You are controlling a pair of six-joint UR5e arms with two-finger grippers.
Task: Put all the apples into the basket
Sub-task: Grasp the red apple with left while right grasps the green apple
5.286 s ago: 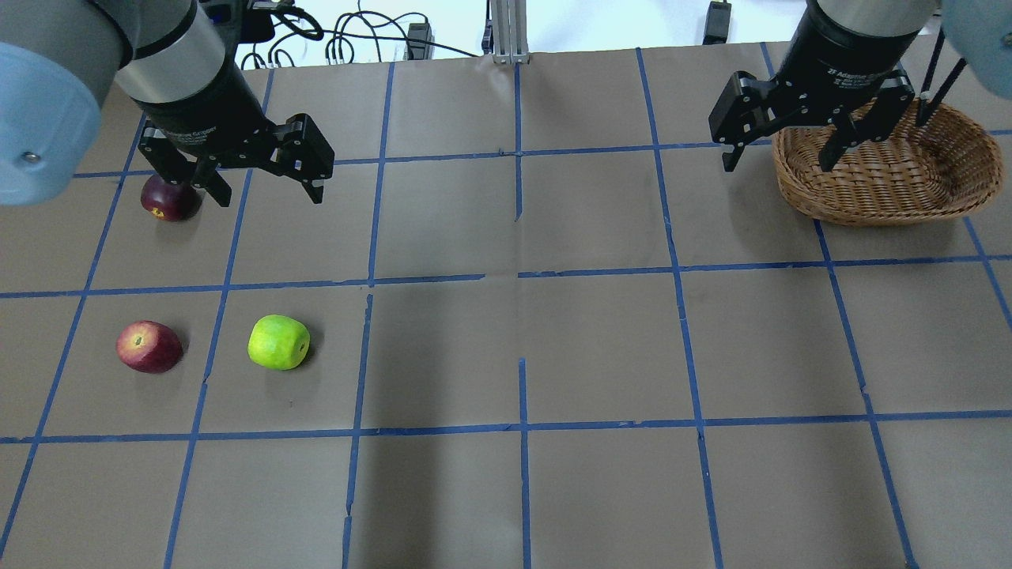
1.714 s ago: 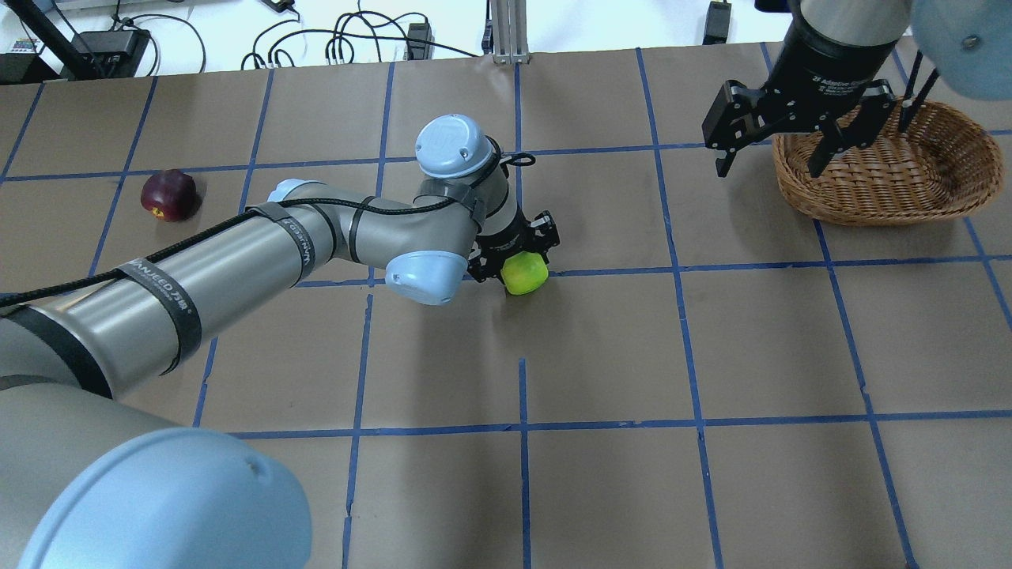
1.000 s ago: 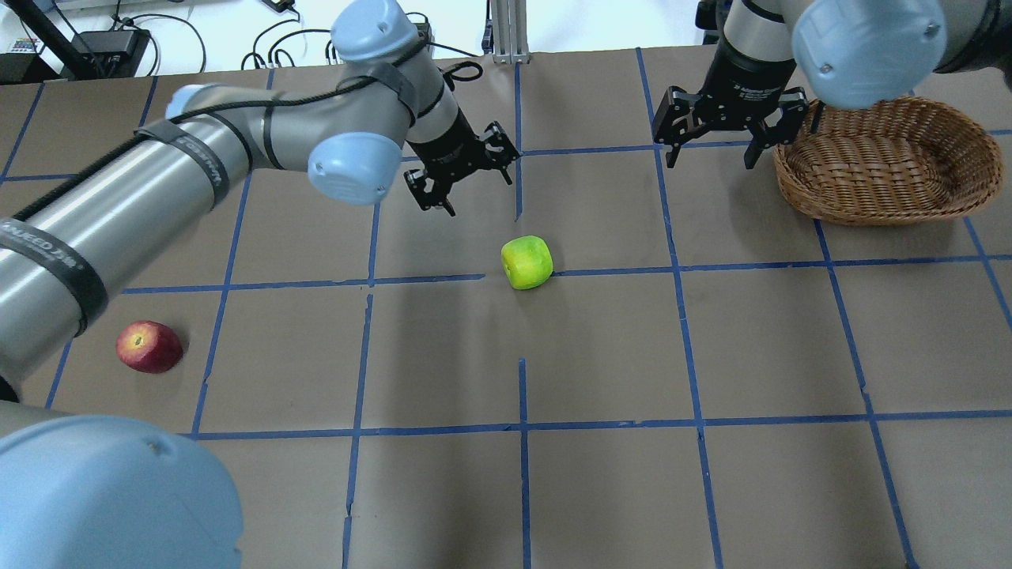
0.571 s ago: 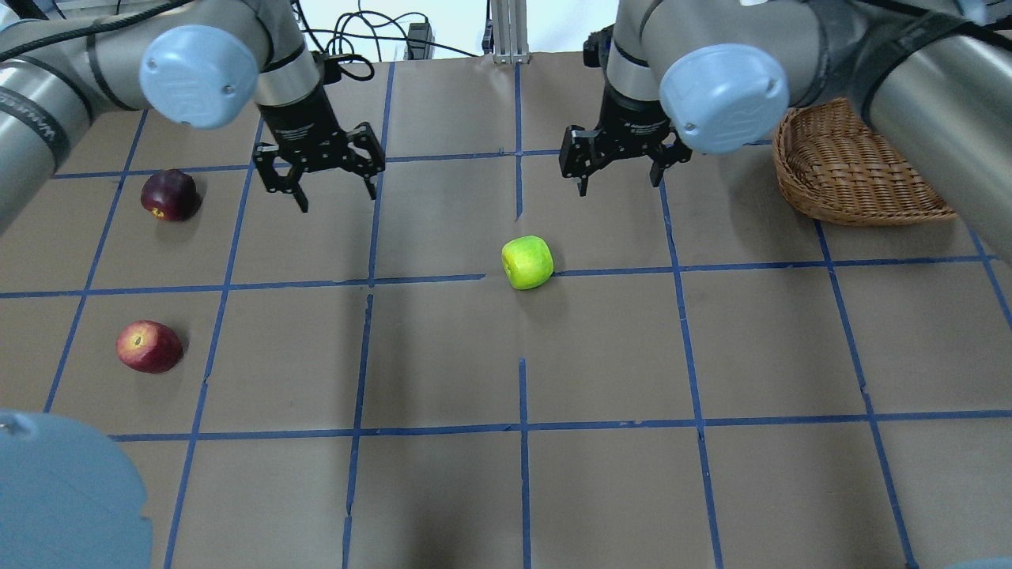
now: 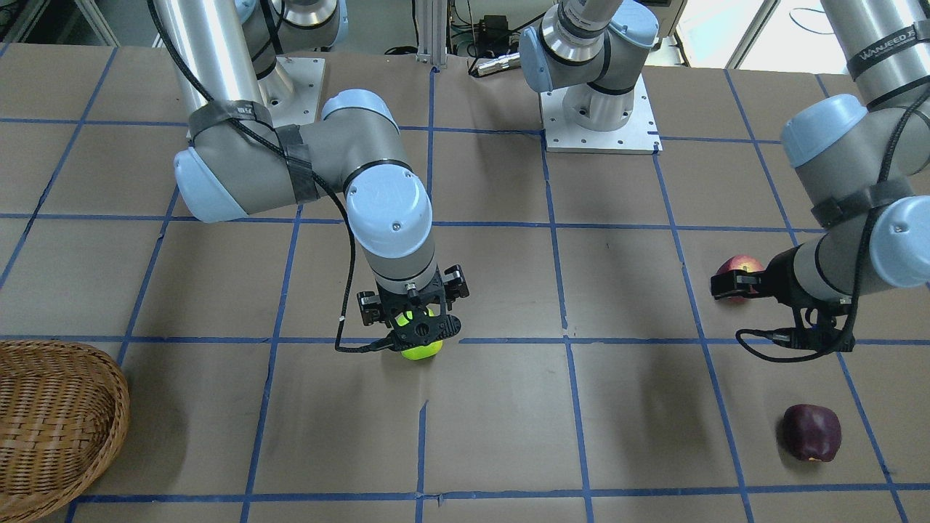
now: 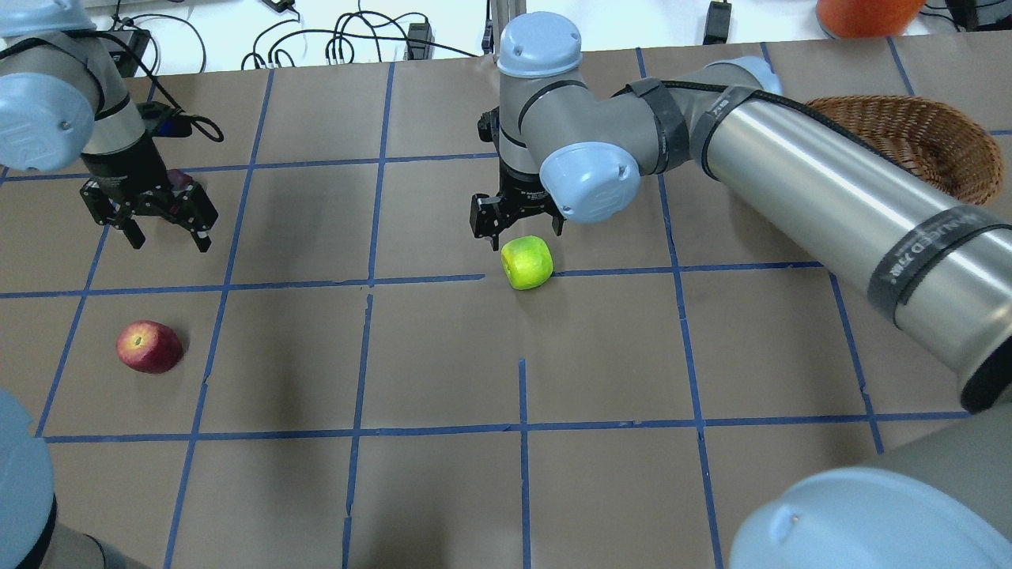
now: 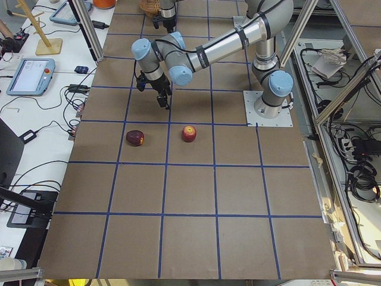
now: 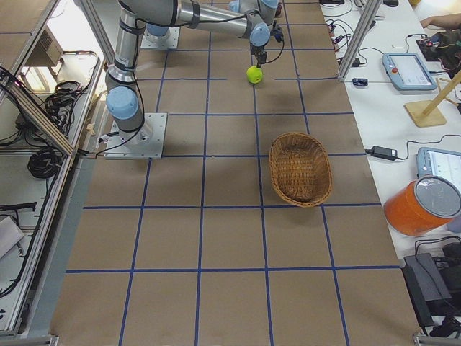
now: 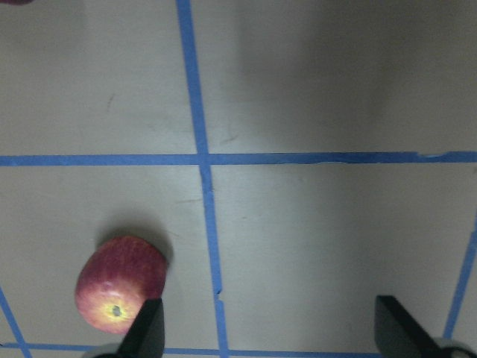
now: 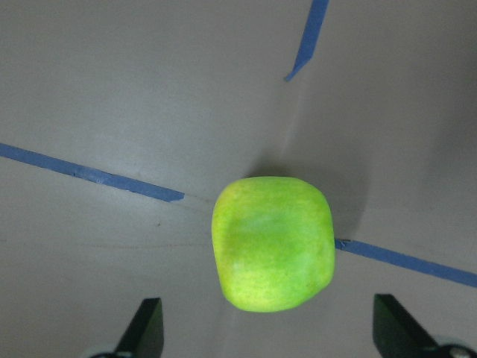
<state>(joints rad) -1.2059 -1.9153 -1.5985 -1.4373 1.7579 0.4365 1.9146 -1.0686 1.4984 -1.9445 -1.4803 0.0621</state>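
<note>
Three to go on the brown paper-covered bench (image 6: 443, 490), none in the oval wicker basket (image 6: 933, 138). Right hand (image 6: 515, 229) hangs spread wide over the lime-green round apple (image 6: 526, 262); close off-centre and it could roll away. Left hand (image 6: 169, 237) is open and empty above the red apple (image 6: 149, 346) and the dark maroon apple (image 5: 811, 432).

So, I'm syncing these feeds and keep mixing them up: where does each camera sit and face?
Front-facing: across the table, facing the arms, steeply down; right arm at view's left.
Overhead: behind the arms, looking forward and down; both reach in.
Exterior left: table's left end, looking along it; left arm nearest.
Exterior right: right end, likewise; basket, right arm.
Left wrist: straight down; left gripper, red apple.
Right wrist: straight down; right gripper astride green apple.
Shared: overhead and right wrist both show the green apple on tape.
</note>
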